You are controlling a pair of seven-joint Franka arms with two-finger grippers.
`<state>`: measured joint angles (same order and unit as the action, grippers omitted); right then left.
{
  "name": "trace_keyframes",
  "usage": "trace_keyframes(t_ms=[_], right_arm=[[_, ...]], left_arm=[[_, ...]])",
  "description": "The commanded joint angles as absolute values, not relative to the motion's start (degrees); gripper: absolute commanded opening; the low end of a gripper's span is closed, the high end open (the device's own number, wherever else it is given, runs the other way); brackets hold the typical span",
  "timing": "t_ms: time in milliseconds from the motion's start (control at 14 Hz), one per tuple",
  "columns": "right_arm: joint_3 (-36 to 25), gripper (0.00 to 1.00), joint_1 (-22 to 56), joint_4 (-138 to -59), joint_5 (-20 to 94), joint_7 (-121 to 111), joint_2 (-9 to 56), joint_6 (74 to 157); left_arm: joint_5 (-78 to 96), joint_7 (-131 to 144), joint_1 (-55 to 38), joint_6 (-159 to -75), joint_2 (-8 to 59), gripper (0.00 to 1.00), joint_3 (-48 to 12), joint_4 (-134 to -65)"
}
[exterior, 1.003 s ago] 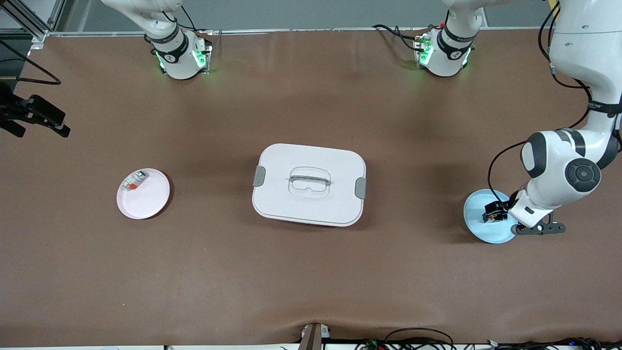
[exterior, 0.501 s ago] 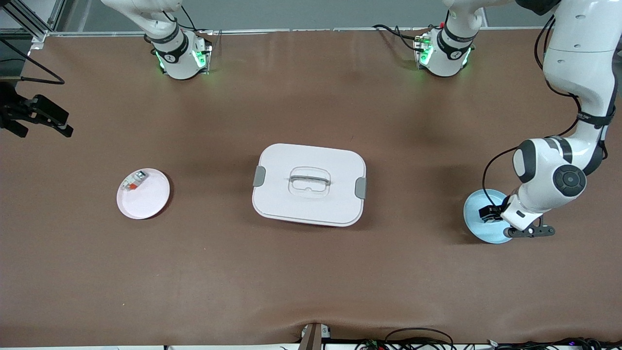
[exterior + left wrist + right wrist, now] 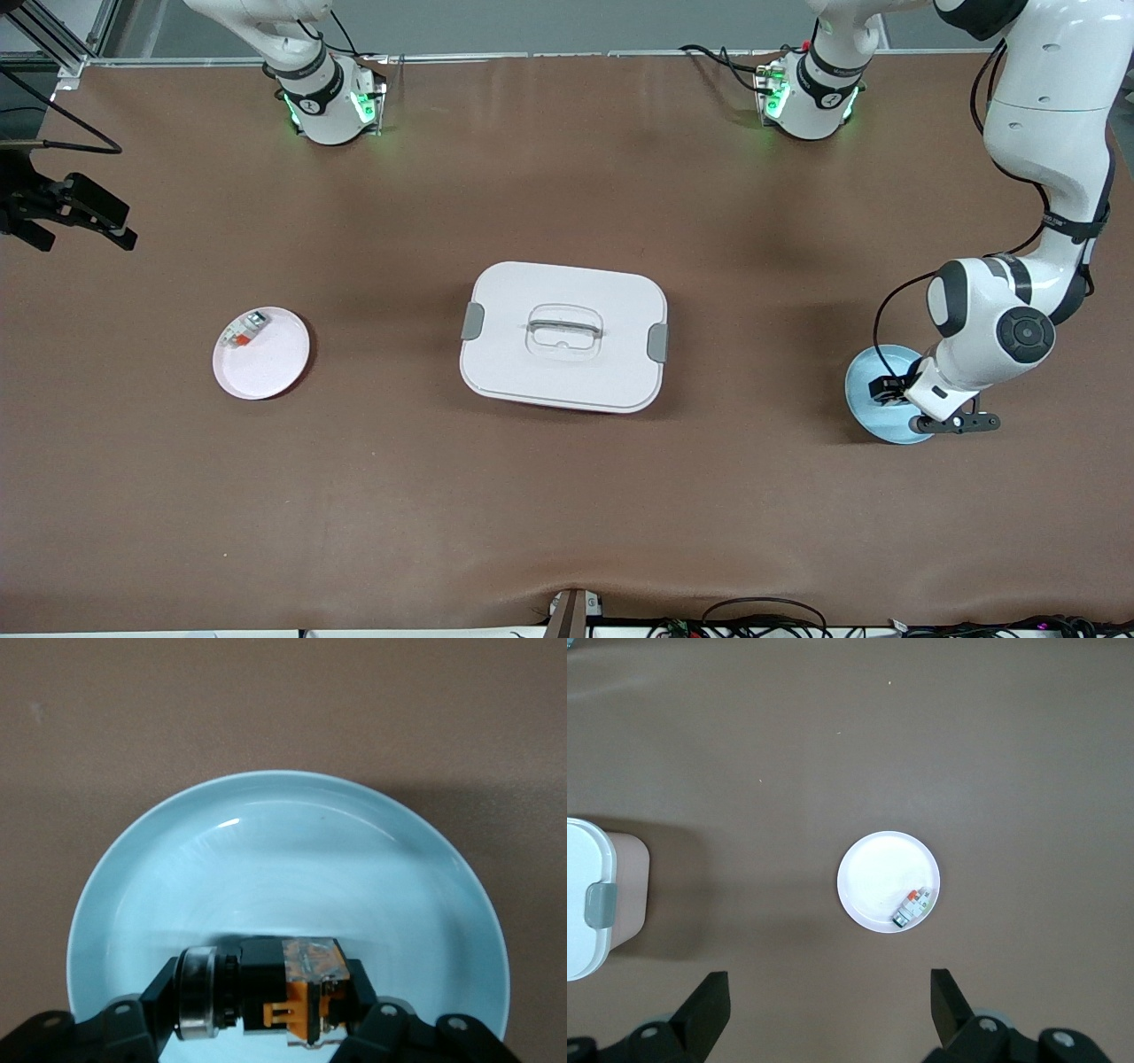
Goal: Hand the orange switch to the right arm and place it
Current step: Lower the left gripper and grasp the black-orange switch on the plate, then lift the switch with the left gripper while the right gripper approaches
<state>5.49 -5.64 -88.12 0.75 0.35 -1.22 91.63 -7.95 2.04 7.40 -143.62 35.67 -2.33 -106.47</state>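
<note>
The orange switch (image 3: 275, 990), a black boxy part with an orange middle and a silver ring end, sits between the fingers (image 3: 161, 990) of my left gripper (image 3: 263, 997). The gripper is closing around it, low over the light blue plate (image 3: 292, 842). In the front view the left gripper (image 3: 886, 390) is over that plate (image 3: 864, 394) at the left arm's end of the table. My right gripper (image 3: 828, 1010) is open and empty, up in the air at the right arm's end (image 3: 80, 226).
A pink plate (image 3: 270, 368) holds a small white-and-red part (image 3: 244, 330); both also show in the right wrist view (image 3: 877, 868), (image 3: 912, 905). A white lidded box (image 3: 563, 335) with grey clasps stands at the table's middle.
My left arm has come down a little, its gripper still over the blue plate with the switch. The right gripper has barely moved.
</note>
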Motion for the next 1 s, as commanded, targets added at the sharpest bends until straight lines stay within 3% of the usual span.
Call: trace_keyframes(t_ms=[0, 430, 931], right_arm=[[5.45, 1.00, -5.71, -87.71, -0.18, 0.18, -1.14, 91.23], [5.36, 1.00, -5.28, -87.63, 0.09, 0.44, -1.14, 91.49], [5.62, 1.00, -1.59, -87.45, 0.26, 0.27, 1.31, 93.24]], left_arm=[[-8.26, 2.37, 7.56, -143.62, 34.99, 0.00, -2.90, -105.91], [-8.09, 3.42, 7.30, -136.16, 25.68, 0.00, -6.93, -104.95], [-3.01, 12.20, 7.47, -117.35, 17.59, 0.00, -14.58, -96.95]])
